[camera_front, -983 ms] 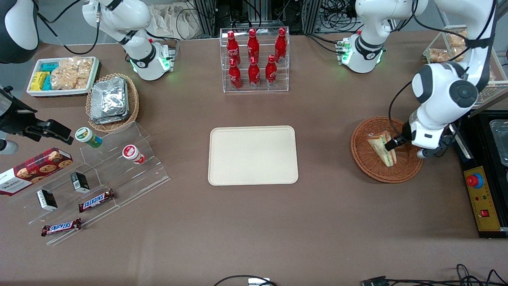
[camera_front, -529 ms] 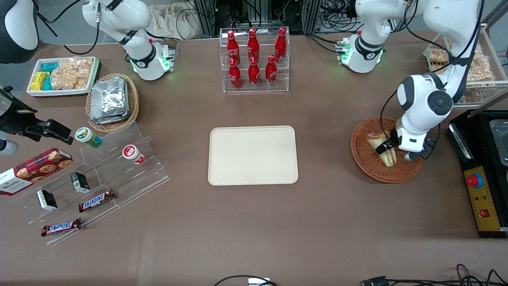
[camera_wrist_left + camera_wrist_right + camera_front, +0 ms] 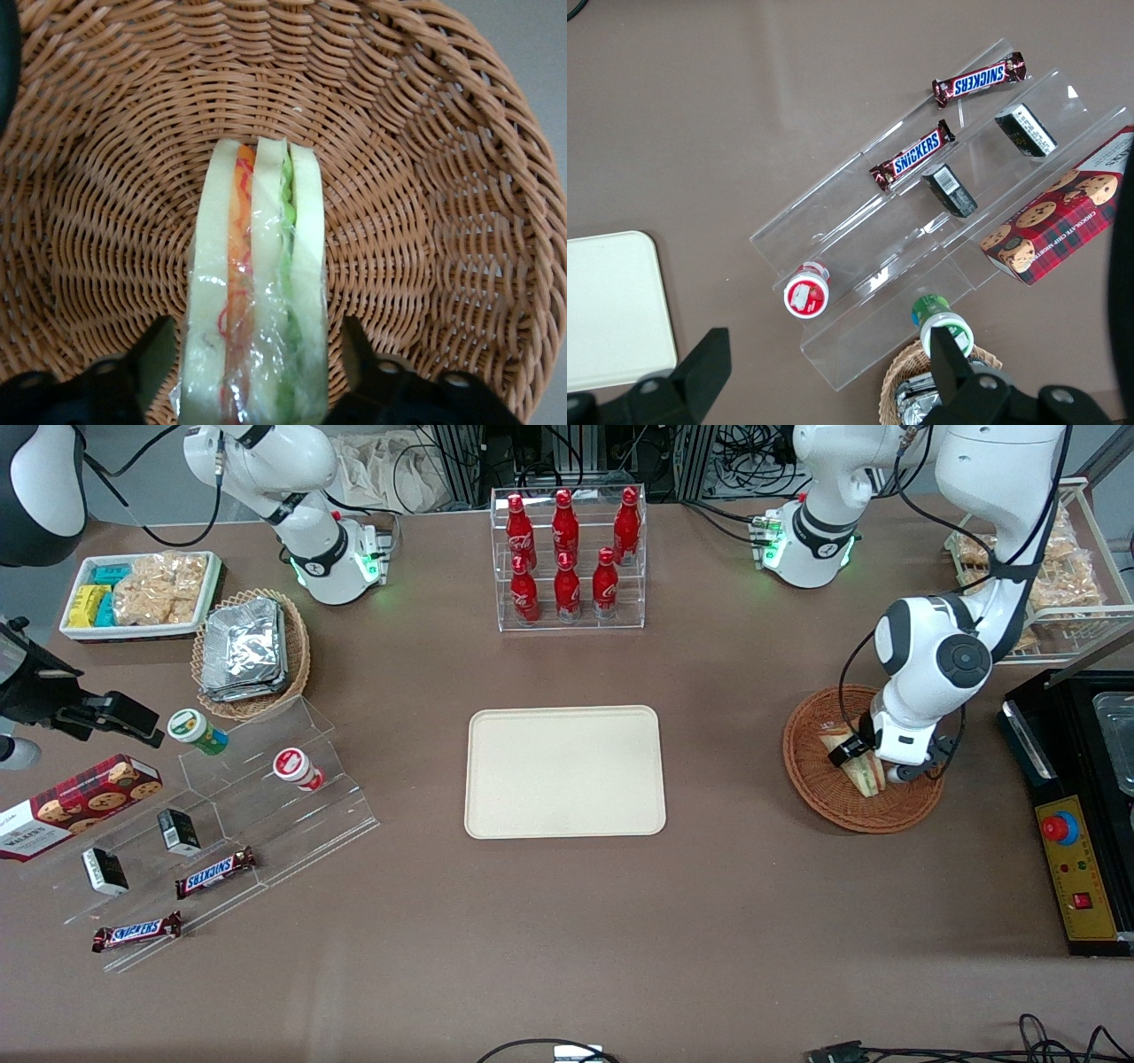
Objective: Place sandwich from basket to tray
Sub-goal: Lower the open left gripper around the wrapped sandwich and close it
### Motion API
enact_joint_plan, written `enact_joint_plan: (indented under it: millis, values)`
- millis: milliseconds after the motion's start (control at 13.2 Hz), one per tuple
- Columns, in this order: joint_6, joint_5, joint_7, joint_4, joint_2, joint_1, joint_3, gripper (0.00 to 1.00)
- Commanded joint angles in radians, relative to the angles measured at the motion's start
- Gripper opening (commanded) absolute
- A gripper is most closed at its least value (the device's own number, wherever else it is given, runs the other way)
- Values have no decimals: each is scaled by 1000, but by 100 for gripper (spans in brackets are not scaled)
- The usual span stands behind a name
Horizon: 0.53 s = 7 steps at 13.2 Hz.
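- sandwich (image 3: pixel 255 292) lies in basket (image 3: pixel 811 779), wrapped, cut edge up
- gripper (image 3: pixel 255 372) low in basket, jaws spread either side of sandwich, not pinching
- tray (image 3: pixel 565 771) bare, well apart from basket on table (image 3: pixel 726 903)

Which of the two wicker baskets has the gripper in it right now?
The reddish-brown basket toward the working arm's end, holding the sandwich. The gripper straddles that sandwich, open. The lighter tan basket holds foil packs.
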Motion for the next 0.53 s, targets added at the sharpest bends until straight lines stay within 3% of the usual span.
enact_joint_plan:
  millis: [0, 454]
  values:
    - [7, -7, -5, -8, -4, -8, 1, 11]
    - [-173, -7, 0, 7, -144, -8, 1, 5]
